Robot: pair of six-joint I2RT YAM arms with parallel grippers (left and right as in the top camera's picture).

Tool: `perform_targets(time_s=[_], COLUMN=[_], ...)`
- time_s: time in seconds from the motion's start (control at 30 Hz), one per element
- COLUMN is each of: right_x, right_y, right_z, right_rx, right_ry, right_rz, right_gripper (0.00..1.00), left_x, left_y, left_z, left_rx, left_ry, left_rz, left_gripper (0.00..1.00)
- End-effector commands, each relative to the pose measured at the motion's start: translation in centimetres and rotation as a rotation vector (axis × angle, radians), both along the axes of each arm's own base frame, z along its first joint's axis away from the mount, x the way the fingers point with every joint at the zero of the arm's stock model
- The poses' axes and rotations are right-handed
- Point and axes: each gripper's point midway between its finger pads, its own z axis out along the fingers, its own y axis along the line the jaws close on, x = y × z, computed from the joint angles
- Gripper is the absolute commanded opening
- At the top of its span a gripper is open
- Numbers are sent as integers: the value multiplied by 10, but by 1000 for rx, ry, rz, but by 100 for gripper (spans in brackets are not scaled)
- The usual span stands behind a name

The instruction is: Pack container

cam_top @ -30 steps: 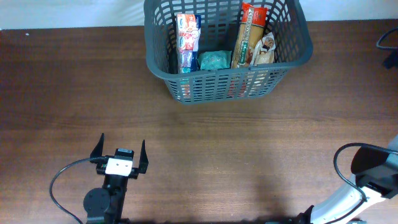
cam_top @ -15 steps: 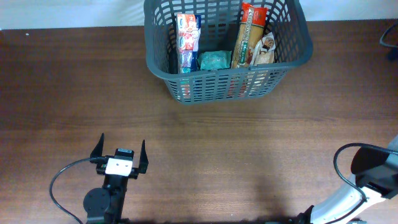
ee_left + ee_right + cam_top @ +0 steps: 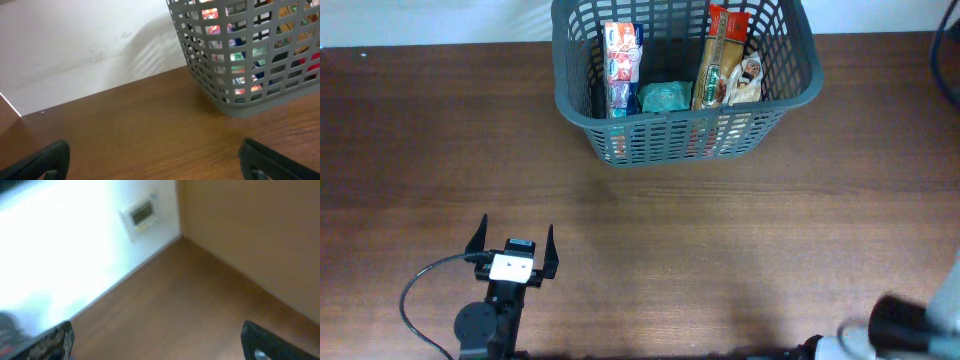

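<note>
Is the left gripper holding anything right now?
No, the left gripper stands open and empty, well short of the basket.

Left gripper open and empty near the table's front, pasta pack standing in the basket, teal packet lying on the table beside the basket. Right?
Not quite: the overhead view shows the teal packet inside the basket, beside the pasta pack, not on the table. The rest holds: the left gripper is open and empty.

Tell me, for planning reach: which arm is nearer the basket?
Left. The left claw sits near-side, left of the basket; the right arm is farther, at the near right corner.
</note>
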Motion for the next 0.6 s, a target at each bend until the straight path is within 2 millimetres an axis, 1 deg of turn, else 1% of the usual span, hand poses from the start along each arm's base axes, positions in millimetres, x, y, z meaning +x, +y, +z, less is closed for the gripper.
perform_targets(time_s=[0.0, 0.13, 0.2, 0.27, 0.37, 0.4, 0.43, 0.47, 0.57], right_x=[-19, -43, -60, -82, -102, -111, -116, -125, -137], right_y=[25, 54, 68, 81, 92, 95, 97, 101, 107], right_z=[-8, -13, -22, -36, -51, -61, -65, -75, -91], right_rx=[-19, -36, -36, -36, -40, -43, -43, -45, -73], right_ry=[-11, -72, -77, -82, -102, -123, -139, -175, -224], right_rz=[47, 104, 130, 159, 181, 189, 195, 212, 241], right_gripper=[99, 99, 99, 99, 99, 99, 99, 99, 99], left_x=[0, 0, 0, 0, 0, 0, 0, 0, 0], left_y=[0, 0, 0, 0, 0, 0, 0, 0, 0], left_z=[-3, -3, -3, -3, -3, -3, -3, -3, -3], left_rx=[19, 19, 19, 19, 19, 19, 19, 19, 19], left_ry=[-2, -2, -2, -2, -2, -2, -2, -2, -2], left_rz=[-2, -2, -2, -2, -2, -2, -2, -2, -2], left_gripper=[99, 99, 99, 99, 99, 99, 99, 99, 99])
